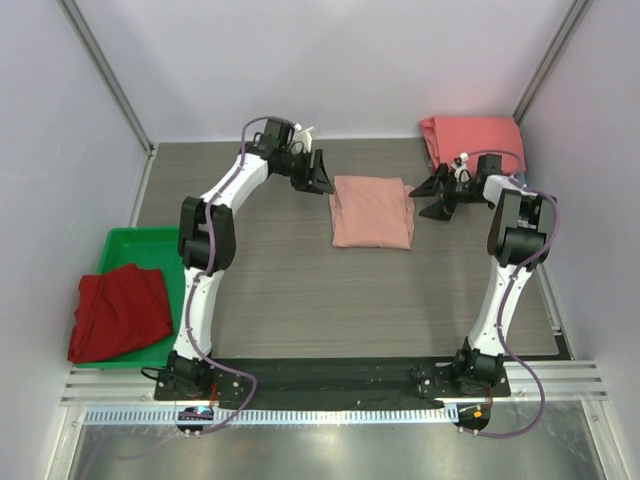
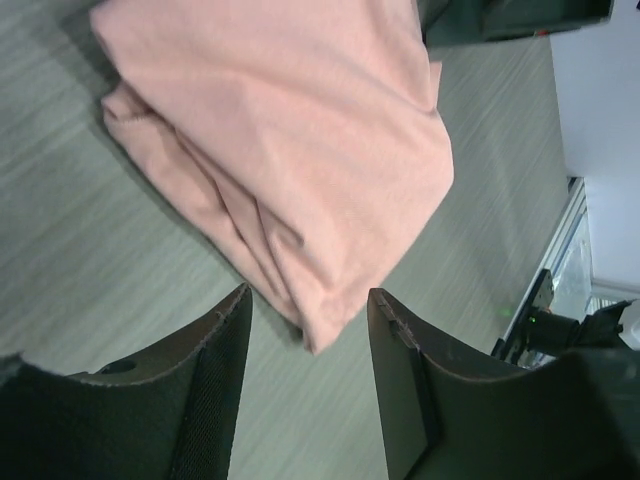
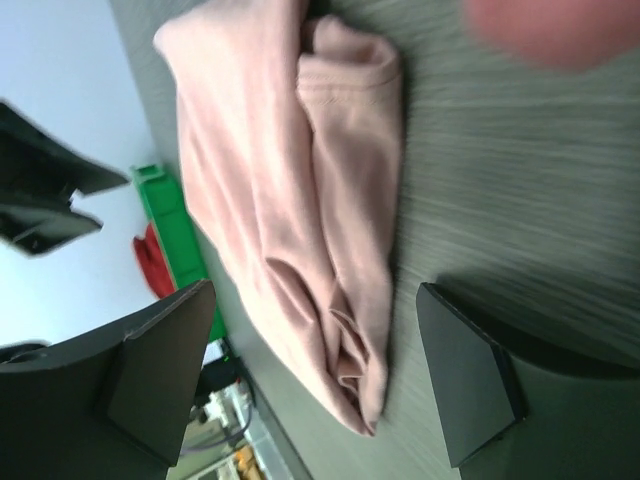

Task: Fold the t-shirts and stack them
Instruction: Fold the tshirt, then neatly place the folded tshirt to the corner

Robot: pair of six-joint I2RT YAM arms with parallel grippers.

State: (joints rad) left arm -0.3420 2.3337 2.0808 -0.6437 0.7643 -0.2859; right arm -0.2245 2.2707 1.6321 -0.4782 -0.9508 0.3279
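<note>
Nearest the lens in each wrist view are the dark fingers of that arm's own hand. The left hand stands wide, its two fingers either side of one corner of the dusty-pink folded cotton t-shirt, above it and not pinching the cloth. The right hand is spread wider and holds nothing; the same shirt lies under the gap.

From above, the left hand sits at ten o'clock of the pink t-shirt and the right hand just beside it at three o'clock. The shirt rests as a compact rectangle near the middle of the grey wood-grain surface.

At one o'clock, in the far right corner, lies a coral-red t-shirt, apparently folded. At eight o'clock a dark red t-shirt lies rumpled, partly in the green plastic tray.

One fold of the pink shirt looks finished and let go. Next is likely another fold: both hands would need to close on opposite edges and carry it level, so the layers do not slip apart.
</note>
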